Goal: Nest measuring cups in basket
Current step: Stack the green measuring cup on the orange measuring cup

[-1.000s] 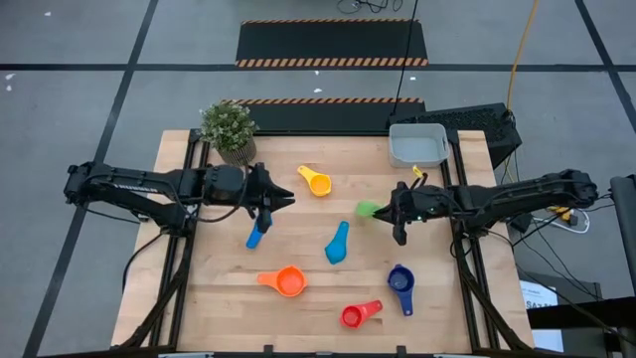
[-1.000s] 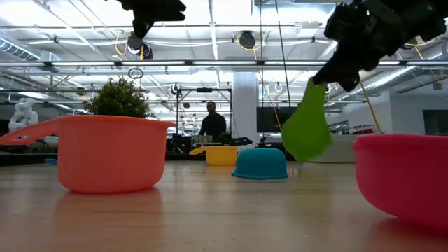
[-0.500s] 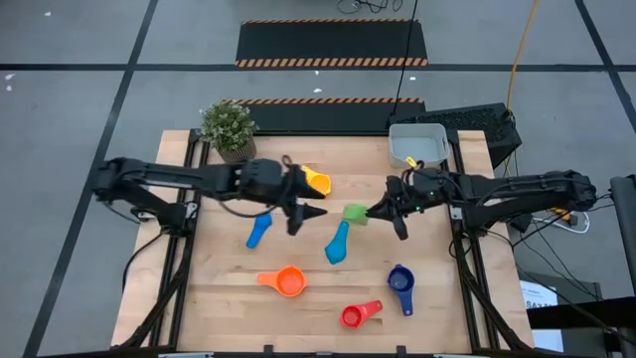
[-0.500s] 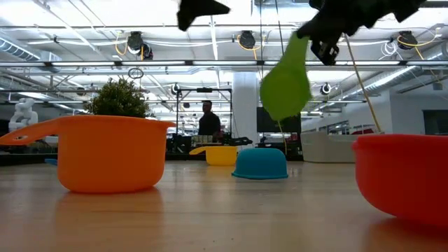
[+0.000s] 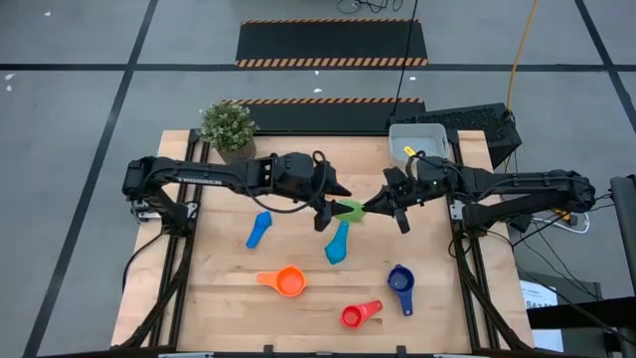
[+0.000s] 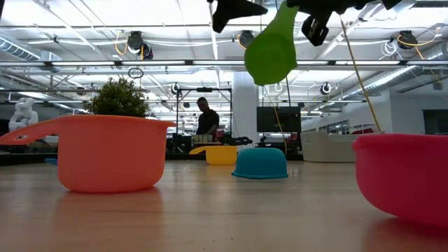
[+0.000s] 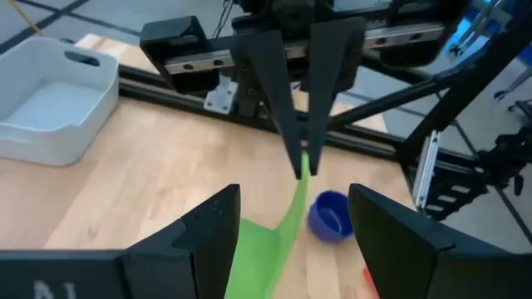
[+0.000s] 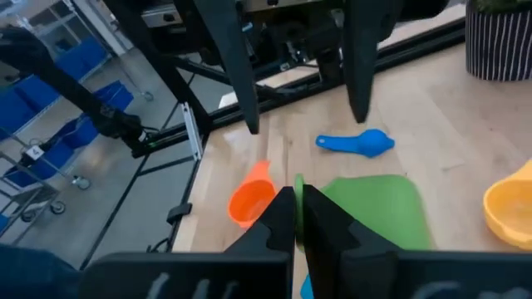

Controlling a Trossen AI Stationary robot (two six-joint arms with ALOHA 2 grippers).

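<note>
Above the middle of the desk (image 5: 219,298), the left pincer (image 5: 328,207) stands with its fingers apart on either side of the green cup (image 5: 349,210). The right pincer (image 5: 376,206) is clamped on that cup's handle, holding it in the air.
</note>
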